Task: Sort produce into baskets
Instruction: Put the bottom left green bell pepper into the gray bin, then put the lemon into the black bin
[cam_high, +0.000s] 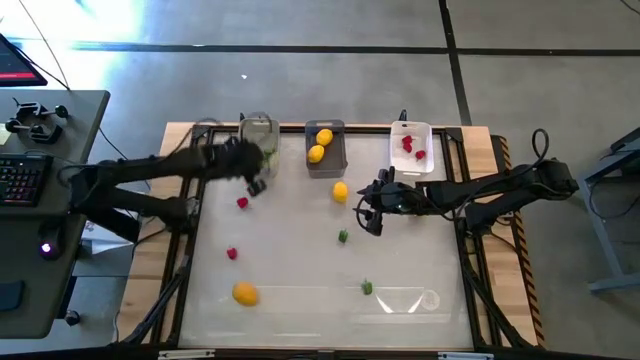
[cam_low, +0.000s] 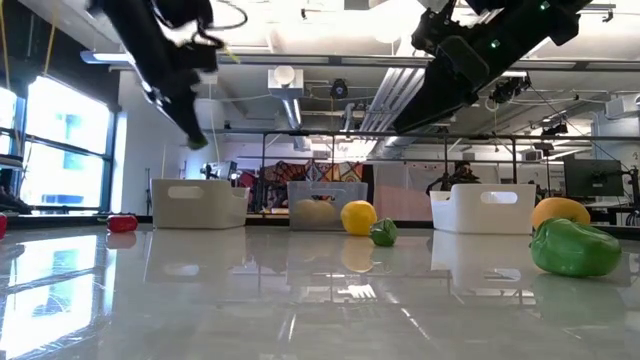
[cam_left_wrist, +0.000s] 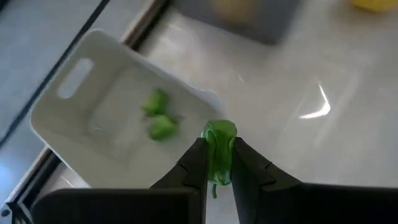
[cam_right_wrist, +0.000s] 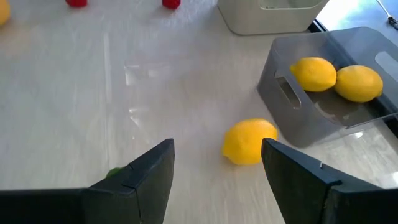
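Jaws pinching green bit (cam_left_wrist: 218, 149), right gaping

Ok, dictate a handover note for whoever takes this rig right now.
Left hand: shut on a green piece, near the clear tub, which already has two green bits.
Right hand: open, empty, facing the loose lemon beside the grey tub.
Done: two lemons in the grey tub; red berries in the white tub.
Left on the table: that lemon, two orange fruits, two red berries, two green pieces.
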